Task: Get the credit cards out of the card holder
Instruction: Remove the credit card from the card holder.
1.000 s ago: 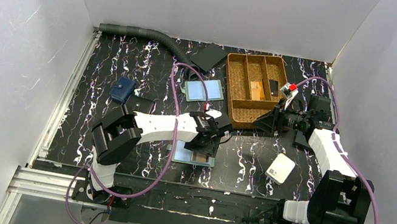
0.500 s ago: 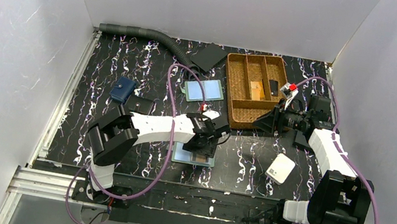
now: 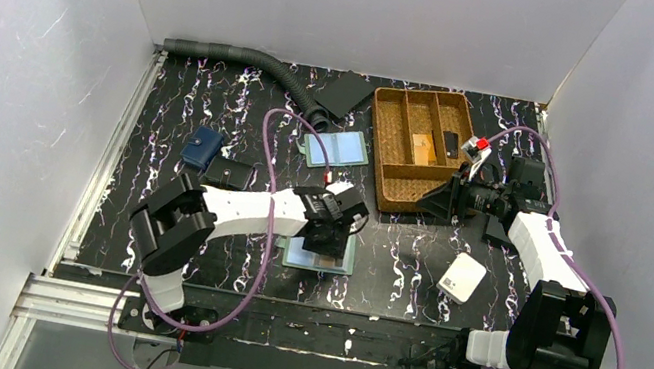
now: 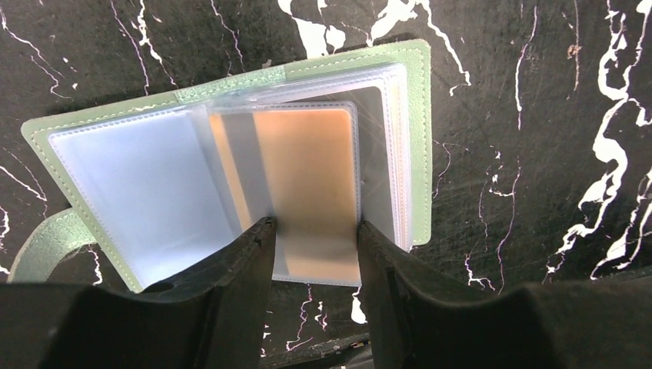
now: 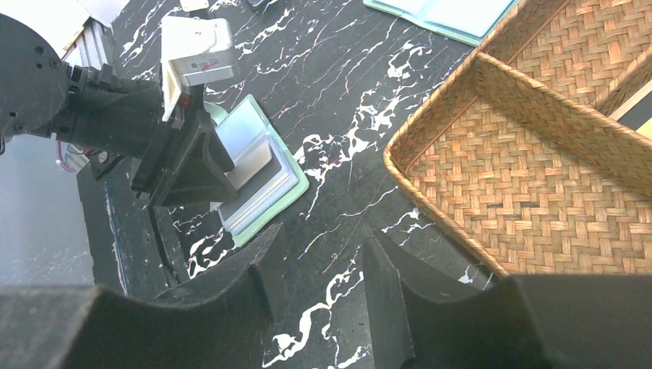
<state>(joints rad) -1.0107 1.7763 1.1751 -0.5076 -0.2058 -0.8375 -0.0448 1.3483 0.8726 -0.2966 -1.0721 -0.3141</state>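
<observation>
table (image 3: 411, 260): card holder (image 4: 419, 115) laid open at near centre | right fingers (image 5: 384, 292) spread, nothing held, hung beside basket (image 5: 538, 192) | left fingers (image 4: 246, 269) set astride orange-tan panel (image 4: 307, 169), grasp not discernible | risk: clear sleeve pinched too, holder dragged, credit card not freed

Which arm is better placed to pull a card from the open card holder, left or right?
Left, probably: the left claw straddles the orange panel of the card holder, while the right claw hangs apart, near the wicker tray.
</observation>
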